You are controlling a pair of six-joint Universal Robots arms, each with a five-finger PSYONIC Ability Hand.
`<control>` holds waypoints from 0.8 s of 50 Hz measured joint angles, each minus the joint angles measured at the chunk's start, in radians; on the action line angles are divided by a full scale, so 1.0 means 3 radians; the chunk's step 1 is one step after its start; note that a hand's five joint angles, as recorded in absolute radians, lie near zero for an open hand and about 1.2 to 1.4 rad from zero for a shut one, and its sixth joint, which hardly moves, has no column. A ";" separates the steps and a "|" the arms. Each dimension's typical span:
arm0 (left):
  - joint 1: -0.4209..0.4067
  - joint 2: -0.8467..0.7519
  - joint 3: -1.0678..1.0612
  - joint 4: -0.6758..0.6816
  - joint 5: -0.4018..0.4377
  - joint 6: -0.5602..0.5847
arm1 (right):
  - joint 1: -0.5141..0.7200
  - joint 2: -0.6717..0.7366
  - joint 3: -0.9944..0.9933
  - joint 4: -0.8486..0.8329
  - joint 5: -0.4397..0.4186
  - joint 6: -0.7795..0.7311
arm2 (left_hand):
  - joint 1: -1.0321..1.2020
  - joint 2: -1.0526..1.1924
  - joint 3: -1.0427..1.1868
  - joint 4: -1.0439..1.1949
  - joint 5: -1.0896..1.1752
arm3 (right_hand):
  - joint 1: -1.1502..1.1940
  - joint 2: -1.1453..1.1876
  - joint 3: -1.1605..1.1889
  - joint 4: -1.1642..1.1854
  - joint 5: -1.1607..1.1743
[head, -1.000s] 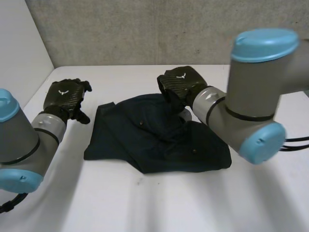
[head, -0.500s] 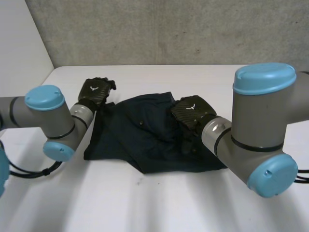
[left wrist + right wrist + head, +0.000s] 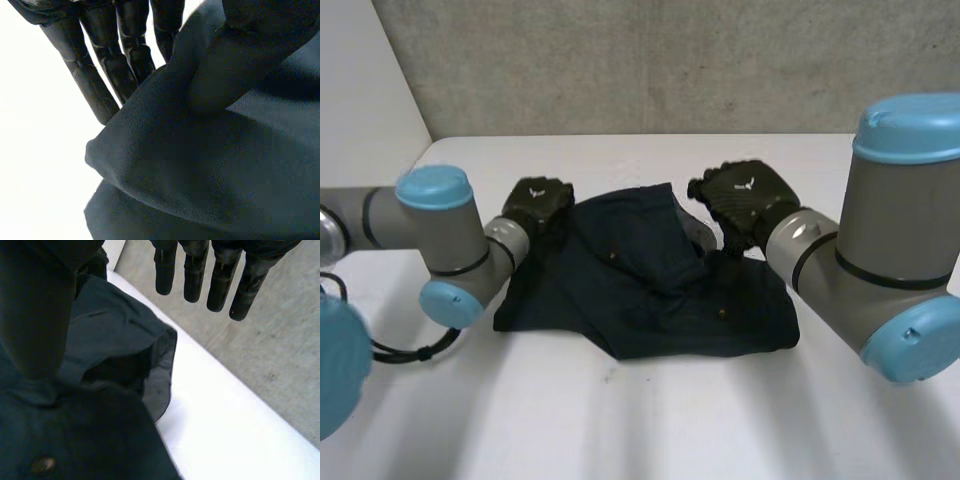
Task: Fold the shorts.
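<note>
The dark navy shorts (image 3: 650, 290) lie crumpled and partly folded in the middle of the white table (image 3: 620, 420). My left hand (image 3: 538, 203) is at their far left corner. In the left wrist view its thumb (image 3: 240, 65) presses a fold of the shorts (image 3: 210, 165) against the fingers (image 3: 95, 75), so the cloth is pinched. My right hand (image 3: 740, 195) hovers at the far right edge of the shorts. In the right wrist view its fingers (image 3: 220, 275) are straight and apart from the thumb (image 3: 35, 315), above the shorts' open hem (image 3: 150, 355), holding nothing.
A grey concrete wall (image 3: 650, 60) runs behind the table's far edge. A white wall (image 3: 360, 120) stands at the left. Bare table lies in front of the shorts and to their right (image 3: 880, 180).
My left hand came in from the left to the shorts' far left corner and closed on the cloth. My right hand let go, passed over the shorts and drew back to their far right, open.
</note>
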 measured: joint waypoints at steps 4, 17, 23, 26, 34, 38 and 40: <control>-0.0126 0.0436 -0.0315 0.0106 -0.0095 0.0142 | 0.0008 -0.0022 -0.0150 0.0012 0.0025 0.0089 | 0.0000 0.0000 0.0000 0.0000 0.0000 | -0.0009 0.0000 -0.0023 -0.0011 -0.0012; -0.0790 0.1735 -0.1454 0.0371 -0.0350 0.0954 | 0.0031 -0.0010 -0.0832 0.0563 0.0035 0.0966 | 0.0000 0.0016 0.0030 0.0014 0.0000 | -0.0125 -0.0418 -0.0221 -0.0170 -0.0122; -0.0995 0.1975 -0.1706 0.0353 -0.0693 0.1071 | 0.0048 0.0180 -0.0891 0.0675 0.0014 0.1041 | 0.0000 0.0016 0.0030 0.0015 0.0000 | -0.0125 -0.0418 -0.0222 -0.0170 -0.0123; -0.1075 0.2036 -0.1771 0.0350 -0.0817 0.1071 | 0.0090 0.0333 -0.0907 0.0676 0.0016 0.1030 | 0.0000 0.0016 0.0030 0.0015 0.0000 | -0.0125 -0.0418 -0.0222 -0.0170 -0.0122; -0.1221 0.2115 -0.1905 0.0346 -0.0933 0.1028 | 0.0243 0.0847 -0.1079 0.0592 0.0059 0.0946 | 0.0000 0.0016 0.0030 0.0015 0.0000 | 0.0418 0.0250 0.0480 0.0387 0.0418; -0.1274 0.2128 -0.1986 0.0360 -0.0926 0.1020 | 0.0258 0.0921 -0.1124 0.0487 0.0053 0.0894 | -0.0023 -0.0068 -0.0045 -0.0076 -0.0024 | 0.2361 0.2596 0.2779 0.2759 0.2691; -0.1278 0.2128 -0.1995 0.0363 -0.0925 0.1020 | 0.0258 0.0918 -0.1124 0.0475 0.0051 0.0890 | -0.0023 -0.0068 -0.0045 -0.0076 -0.0024 | 0.2361 0.2596 0.2779 0.2759 0.2691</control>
